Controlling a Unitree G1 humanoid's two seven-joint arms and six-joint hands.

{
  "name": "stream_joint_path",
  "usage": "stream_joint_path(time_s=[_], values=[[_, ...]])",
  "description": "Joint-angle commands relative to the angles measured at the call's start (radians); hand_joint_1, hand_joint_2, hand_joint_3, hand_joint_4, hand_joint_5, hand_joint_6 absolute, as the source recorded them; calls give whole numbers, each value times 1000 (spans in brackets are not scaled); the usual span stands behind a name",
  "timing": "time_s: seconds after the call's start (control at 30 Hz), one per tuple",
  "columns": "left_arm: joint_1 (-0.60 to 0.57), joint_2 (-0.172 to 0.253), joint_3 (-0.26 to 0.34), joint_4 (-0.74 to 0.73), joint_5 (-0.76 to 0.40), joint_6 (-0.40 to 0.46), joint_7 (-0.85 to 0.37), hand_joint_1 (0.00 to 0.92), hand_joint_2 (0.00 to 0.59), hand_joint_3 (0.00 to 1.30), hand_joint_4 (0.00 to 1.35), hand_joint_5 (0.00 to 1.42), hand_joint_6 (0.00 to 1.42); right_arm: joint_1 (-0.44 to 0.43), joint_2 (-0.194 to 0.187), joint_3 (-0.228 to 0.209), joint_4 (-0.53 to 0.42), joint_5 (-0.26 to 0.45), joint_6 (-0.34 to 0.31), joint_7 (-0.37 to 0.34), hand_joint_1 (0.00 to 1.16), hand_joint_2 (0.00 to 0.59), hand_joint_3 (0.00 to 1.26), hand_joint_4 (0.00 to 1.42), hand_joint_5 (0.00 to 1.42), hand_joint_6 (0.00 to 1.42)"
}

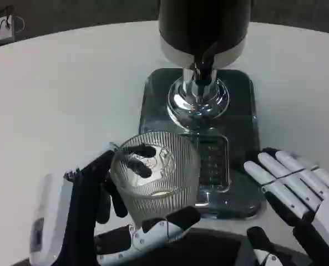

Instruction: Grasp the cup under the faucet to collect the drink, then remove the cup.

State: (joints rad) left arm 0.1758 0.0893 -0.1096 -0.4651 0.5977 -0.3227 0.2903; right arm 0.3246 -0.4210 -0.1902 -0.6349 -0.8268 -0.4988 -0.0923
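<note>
My left hand [106,216] grips the cup [156,180], a clear ribbed glass, upright; black fingertips [137,151] wrap around the outside of its far-left wall and the thumb [170,219] wraps the near side low down, so the cup is held between them. Cup sits at the near-left corner of the dispenser's drip tray [239,111], overlapping the tray's near-left edge, just short of and to the left of the faucet [204,69], not under it. Can't tell if the cup is lifted or resting on the desk [70,100]. Something pale shows at the cup's bottom; can't tell if it's liquid or glare. My right hand [297,194] lies at the near-right of the tray, fingers straight and spread, pointing toward the tray's right edge, holding nothing; fingertips close to the tray edge, can't tell if touching. The dispenser [203,27] is a dark body with a silver band, standing on the chrome pedestal [198,100] at the far half of the tray; a slotted grate [213,160] lies in the tray's near half, right of the cup. The tray sits mid-desk, toward the near edge. White power strip [0,27] with cable beyond the far-left desk edge.
</note>
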Motion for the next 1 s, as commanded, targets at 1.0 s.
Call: stream_joint_path(time_s=[1.0], values=[[-169, 32, 80, 153, -23, -27, 9, 792, 0, 1023, 1070, 1156, 1342, 56, 24, -24, -40, 3, 18, 14, 172, 554, 127, 86, 98, 161]])
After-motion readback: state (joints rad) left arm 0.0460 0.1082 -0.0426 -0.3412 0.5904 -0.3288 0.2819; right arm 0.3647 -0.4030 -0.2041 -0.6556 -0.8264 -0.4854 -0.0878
